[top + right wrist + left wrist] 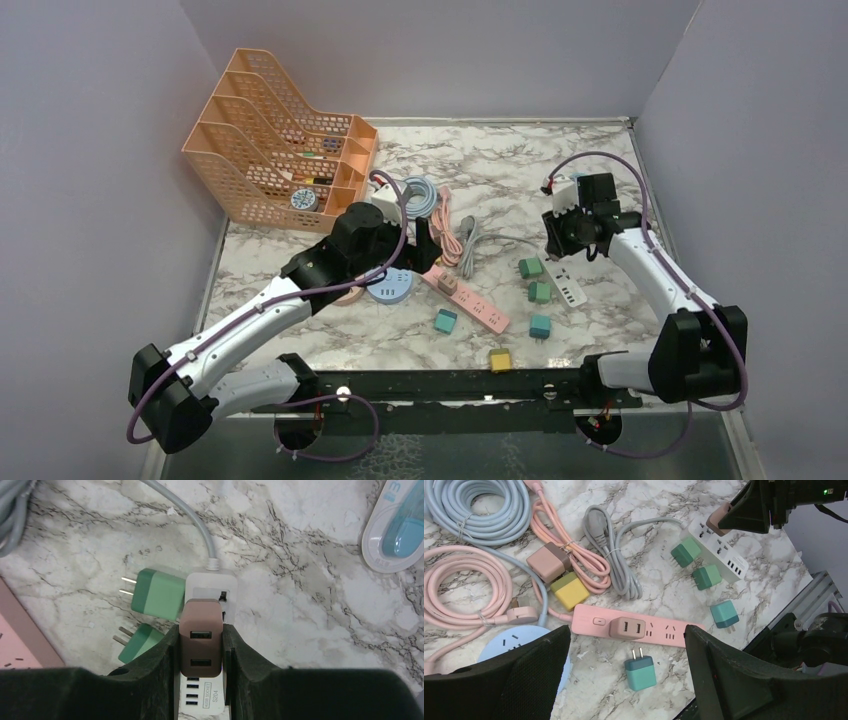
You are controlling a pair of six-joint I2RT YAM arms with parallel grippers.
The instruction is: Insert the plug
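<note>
My right gripper (pixel 201 629) is shut on a brown two-port USB plug (pixel 201 640), held directly over the white power strip (pixel 210 582). I cannot tell whether its prongs are in the sockets. The top view puts this gripper (pixel 558 240) at the far end of the white strip (pixel 572 290). Over the pink power strip (pixel 589 617) my left gripper (pixel 626 645) stands open, holding nothing. Another brown plug (pixel 627 628) sits plugged into the pink strip. A teal plug (pixel 640 672) lies on the marble between the left fingers.
Two green plugs (pixel 160 592) (pixel 140 642) lie just left of the white strip. Loose teal (pixel 724 614), yellow (pixel 570 590) and brown (pixel 548 561) plugs, coiled cables (pixel 474 510) and a round blue socket (pixel 388 287) crowd the middle. An orange file rack (pixel 270 150) stands back left.
</note>
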